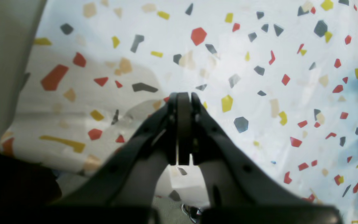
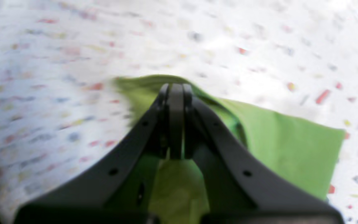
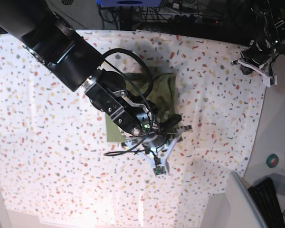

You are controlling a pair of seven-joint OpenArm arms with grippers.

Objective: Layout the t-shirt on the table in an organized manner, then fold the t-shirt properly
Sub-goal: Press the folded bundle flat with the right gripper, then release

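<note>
Olive t-shirt [image 2: 284, 149]: under right gripper [image 2: 176, 90], jaws clenched, maybe pinching fabric, mid-desk [image 3: 47, 142]. Left gripper [image 1: 183, 98]: clenched empty, far-right corner, well apart.

The table [image 3: 47, 156] wears a white cover scattered with small red, orange, yellow and dark grey flecks; in the left wrist view these show as sharp angular chips, with some pale beige ones among them. The t-shirt [image 2: 287, 149] is plain green, bright yellow-green at the lower right of the right wrist view and a darker olive at the centre of the base view. Both the left gripper [image 1: 183, 96] and the right gripper [image 2: 176, 88] are matt black.
</note>
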